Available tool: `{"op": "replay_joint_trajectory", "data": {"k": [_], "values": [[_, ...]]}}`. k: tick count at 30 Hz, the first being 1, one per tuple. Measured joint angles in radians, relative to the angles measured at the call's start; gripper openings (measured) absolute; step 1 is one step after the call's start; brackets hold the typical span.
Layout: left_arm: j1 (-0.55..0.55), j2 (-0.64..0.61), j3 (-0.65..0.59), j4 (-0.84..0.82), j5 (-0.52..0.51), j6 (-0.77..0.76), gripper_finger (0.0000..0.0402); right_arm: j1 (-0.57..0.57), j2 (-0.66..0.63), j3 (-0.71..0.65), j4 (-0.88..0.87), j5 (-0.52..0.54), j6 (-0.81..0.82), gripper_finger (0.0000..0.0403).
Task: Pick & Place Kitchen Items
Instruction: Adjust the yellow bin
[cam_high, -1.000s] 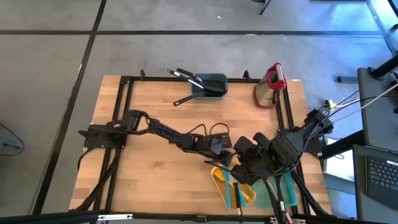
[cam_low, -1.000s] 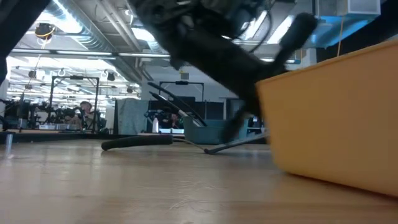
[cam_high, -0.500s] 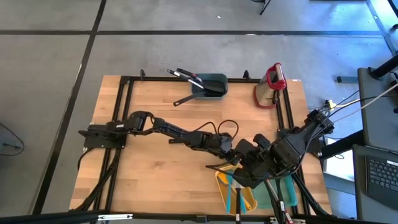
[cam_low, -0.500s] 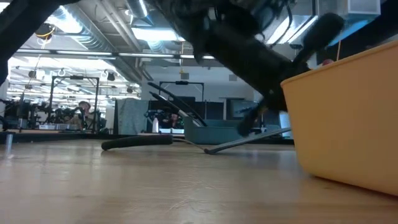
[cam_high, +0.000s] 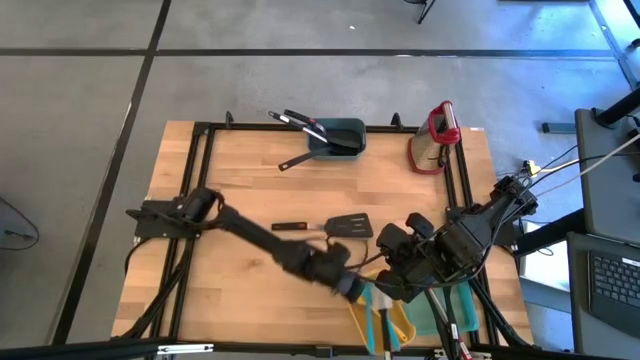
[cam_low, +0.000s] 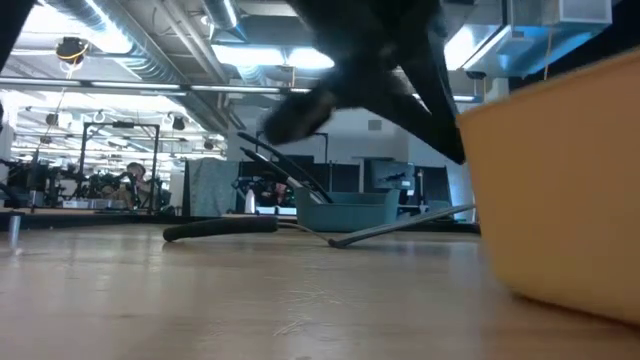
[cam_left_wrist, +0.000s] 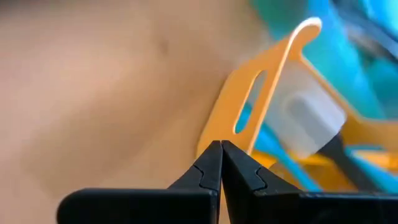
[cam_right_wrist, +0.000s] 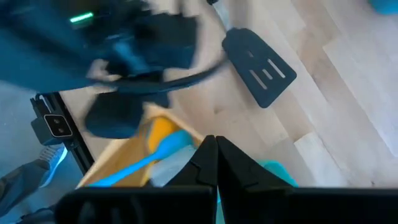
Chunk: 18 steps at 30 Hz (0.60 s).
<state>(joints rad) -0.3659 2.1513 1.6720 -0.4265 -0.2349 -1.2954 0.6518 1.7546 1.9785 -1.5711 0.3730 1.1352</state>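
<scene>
A black slotted turner with a red-trimmed handle is lying flat on the wooden table, near the middle, just behind both grippers and touching neither. The left gripper is hanging at the far-left corner of the yellow bin, its fingers pressed together on nothing, as the left wrist view shows. The right gripper is sitting just beside it over the same bin, its fingers also clenched empty.

Two bins are standing side by side at the table's near right: the yellow one, holding a blue spatula and an orange-headed one whose outline is hard to separate, and a teal bin partly hidden under the right arm. At the far edge, one dark teal tray is carrying a few black utensils, and the handle of one is sticking out over its front-left edge. A red-and-black item is resting at the far right corner.
</scene>
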Motion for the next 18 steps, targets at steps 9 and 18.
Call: {"op": "replay_joint_trajectory", "data": {"k": [9, 18], "values": [[-0.089, 0.000, -0.001, -0.145, -0.152, -0.143, 0.0002, -0.014, 0.000, 0.000, 0.000, 0.002, -0.047, 0.0000], [-0.144, -0.024, -0.001, -0.166, -0.048, -0.183, 0.0001, -0.018, -0.011, 0.000, 0.000, -0.006, -0.074, 0.0000]]}}
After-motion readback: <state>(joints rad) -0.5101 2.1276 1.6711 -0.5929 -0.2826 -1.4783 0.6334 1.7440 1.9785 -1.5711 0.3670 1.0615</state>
